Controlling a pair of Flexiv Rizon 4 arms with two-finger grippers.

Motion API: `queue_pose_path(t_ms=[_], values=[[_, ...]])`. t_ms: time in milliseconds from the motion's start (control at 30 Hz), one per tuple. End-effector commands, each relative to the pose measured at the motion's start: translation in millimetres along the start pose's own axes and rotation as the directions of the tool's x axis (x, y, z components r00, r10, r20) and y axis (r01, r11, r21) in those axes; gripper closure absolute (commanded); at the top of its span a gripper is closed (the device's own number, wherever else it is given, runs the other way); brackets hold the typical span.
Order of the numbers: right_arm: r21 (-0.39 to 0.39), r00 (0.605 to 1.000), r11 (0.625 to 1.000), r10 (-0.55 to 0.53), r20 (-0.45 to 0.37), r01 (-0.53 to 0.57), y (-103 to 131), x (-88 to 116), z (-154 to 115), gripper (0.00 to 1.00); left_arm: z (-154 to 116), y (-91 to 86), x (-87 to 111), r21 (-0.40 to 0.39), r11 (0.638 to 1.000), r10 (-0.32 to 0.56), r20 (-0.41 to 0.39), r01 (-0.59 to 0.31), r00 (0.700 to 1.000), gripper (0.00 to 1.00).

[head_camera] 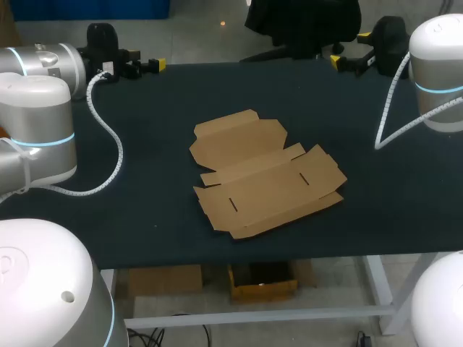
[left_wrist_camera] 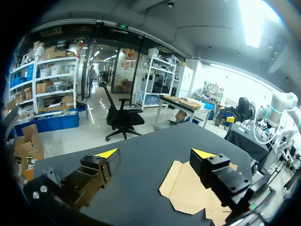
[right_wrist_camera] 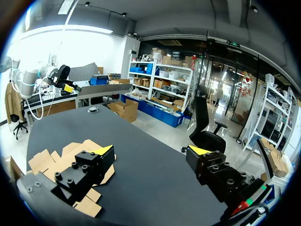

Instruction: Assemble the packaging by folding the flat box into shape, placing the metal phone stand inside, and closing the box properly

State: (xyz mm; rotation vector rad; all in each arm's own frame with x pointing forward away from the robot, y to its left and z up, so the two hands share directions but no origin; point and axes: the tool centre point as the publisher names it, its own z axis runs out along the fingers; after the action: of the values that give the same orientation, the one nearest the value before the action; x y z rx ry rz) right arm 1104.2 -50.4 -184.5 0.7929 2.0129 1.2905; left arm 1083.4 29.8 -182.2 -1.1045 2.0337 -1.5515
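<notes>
One dark table (head_camera: 108,224) fills the scene. Two arms come in over it: the left arm (head_camera: 36,123) at the near left corner and the right arm (head_camera: 434,72) along the right side.

One flat box (head_camera: 264,173) of brown cardboard lies unfolded at the table's middle, with its flaps spread and two small slots showing in its main panel. Nothing rests on it and neither arm touches it.

There are two white coiled cables. The left cable (head_camera: 118,155) loops out over the table's left part, well apart from the cardboard. The right cable (head_camera: 383,119) hangs above the right part.

Both grippers sit at the far edge. The left gripper (head_camera: 155,66) is at the far left and the right gripper (head_camera: 338,62) at the far right.

In the wrist views, the left gripper (left_wrist_camera: 155,153) and the right gripper (right_wrist_camera: 152,149) have their fingers spread wide and hold nothing. The flat box (left_wrist_camera: 183,188) (right_wrist_camera: 66,153) lies off to one side of each.

Bare tabletop surrounds the cardboard on every side, out to the edges.
</notes>
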Motion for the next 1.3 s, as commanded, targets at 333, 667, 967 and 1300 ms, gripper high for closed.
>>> queue_pose_path(t_ms=[333, 667, 967, 1300], values=[[0.000, 1.000, 1.000, 0.000, 0.000, 0.000, 0.0, 0.0, 0.0, 0.00, 0.0, 0.0, 0.0, 0.000, 1.000, 0.000, 0.000, 0.000, 1.000, 0.00], [0.000, 1.000, 1.000, 0.000, 0.000, 0.000, 0.0, 0.0, 0.0, 0.00, 0.0, 0.0, 0.0, 0.000, 1.000, 0.000, 0.000, 0.000, 1.000, 0.00], [0.000, 1.000, 1.000, 0.000, 0.000, 0.000, 0.0, 0.0, 0.0, 0.00, -0.4, -1.4, 2.4, -0.011, 1.000, 0.005, 0.009, -0.005, 1.000, 0.00], [0.062, 1.000, 0.998, 0.025, 0.010, -0.025, -0.8, -2.8, -3.3, 0.00, -4.6, -1.8, 7.7, -0.055, 0.998, -0.006, 0.035, 0.008, 0.999, 0.00]])
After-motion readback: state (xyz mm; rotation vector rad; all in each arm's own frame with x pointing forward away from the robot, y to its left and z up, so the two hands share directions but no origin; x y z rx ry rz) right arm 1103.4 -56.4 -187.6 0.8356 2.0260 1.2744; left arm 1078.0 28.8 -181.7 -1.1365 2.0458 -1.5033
